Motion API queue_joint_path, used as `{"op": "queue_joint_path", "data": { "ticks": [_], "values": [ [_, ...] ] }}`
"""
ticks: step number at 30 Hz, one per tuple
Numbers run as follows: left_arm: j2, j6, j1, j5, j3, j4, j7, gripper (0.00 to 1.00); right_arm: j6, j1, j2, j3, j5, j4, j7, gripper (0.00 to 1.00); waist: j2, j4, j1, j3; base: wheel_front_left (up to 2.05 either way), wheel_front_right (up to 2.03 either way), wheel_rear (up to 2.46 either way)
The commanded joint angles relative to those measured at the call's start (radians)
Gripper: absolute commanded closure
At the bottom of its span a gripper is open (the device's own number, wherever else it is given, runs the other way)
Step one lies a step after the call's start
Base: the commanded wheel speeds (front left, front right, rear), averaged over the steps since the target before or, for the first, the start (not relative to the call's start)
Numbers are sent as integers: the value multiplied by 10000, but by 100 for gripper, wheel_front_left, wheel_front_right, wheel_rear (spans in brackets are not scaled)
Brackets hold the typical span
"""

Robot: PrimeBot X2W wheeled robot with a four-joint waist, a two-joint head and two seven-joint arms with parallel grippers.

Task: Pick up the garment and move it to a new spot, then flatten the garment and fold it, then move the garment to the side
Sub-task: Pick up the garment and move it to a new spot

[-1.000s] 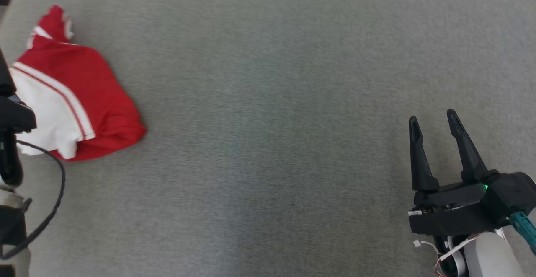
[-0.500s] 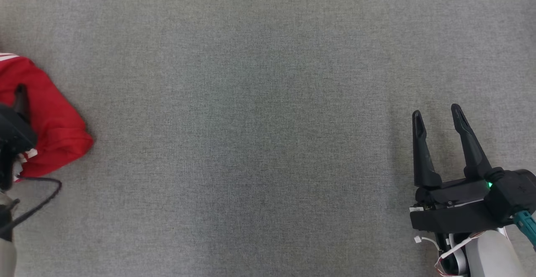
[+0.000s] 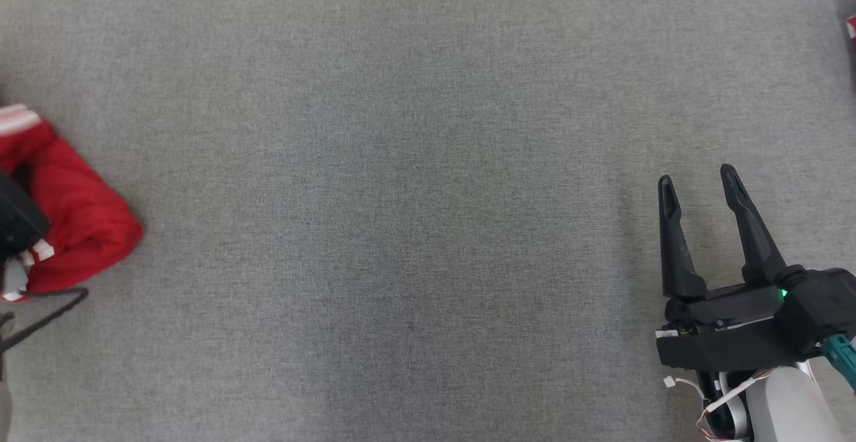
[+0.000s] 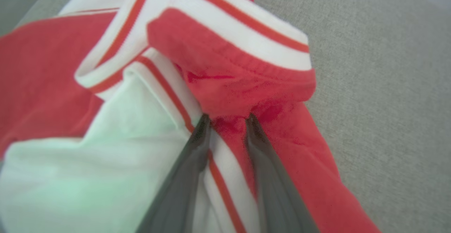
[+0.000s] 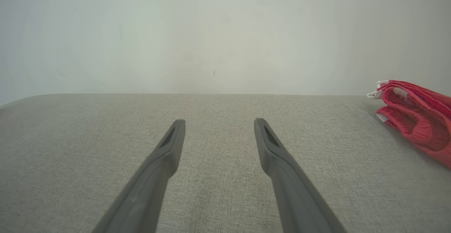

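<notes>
Garment point(image 3: 80, 228) nudged leftward, left end effector point(image 4: 228, 117) pinching fold, surface point(image 3: 428, 201) open rightward.

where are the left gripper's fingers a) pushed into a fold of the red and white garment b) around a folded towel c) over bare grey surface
a: in the left wrist view the left gripper has both fingers sunk into the garment.

garment point(image 4: 246, 85): soft knit cloth | work surface point(image 3: 401, 194): matt woven fabric | right gripper point(image 3: 695, 176): matt plastic
</notes>
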Motion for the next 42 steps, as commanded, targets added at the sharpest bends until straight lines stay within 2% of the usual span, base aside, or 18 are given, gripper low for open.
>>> {"op": "queue_joint_path", "data": {
  "ticks": [1,10,17,21,23,30,37,42],
  "values": [
    [-182,-11,328,117,-158,148,-6,100,-26,46,0,-31,-24,-22,16,0,0,-63,1,-102,0,0,0],
    [95,-131,174,47,-309,-763,-1691,100,-26,289,302,-152,106,128,-17,0,0,-65,1,-780,0,0,0],
    [197,-163,-157,118,-1017,-2223,-2943,100,-26,412,465,-65,319,613,-130,0,0,-72,1,-1385,0,0,0],
    [273,-159,-378,295,-1488,-3048,-3266,100,-26,438,611,-35,440,967,-194,0,0,-246,1,-1669,0,0,0],
    [147,-160,-532,457,-1764,-3456,-3321,100,-26,466,677,-32,521,1177,-232,0,0,-370,1,-1805,0,0,0],
    [-833,-162,-1080,740,-2923,-4839,-3097,100,-26,500,1004,78,845,1714,-265,0,0,-1299,1,-2177,0,0,0],
    [-1963,-163,-1026,756,-4013,-5361,-3060,100,-26,694,1186,101,975,1826,-255,0,0,-2185,1,-2305,0,0,0],
    [-2739,-161,-521,740,-4661,-5545,-3274,100,-26,822,1267,84,1005,1806,-254,0,0,-2521,1,-2334,0,0,0]
  ]
}}
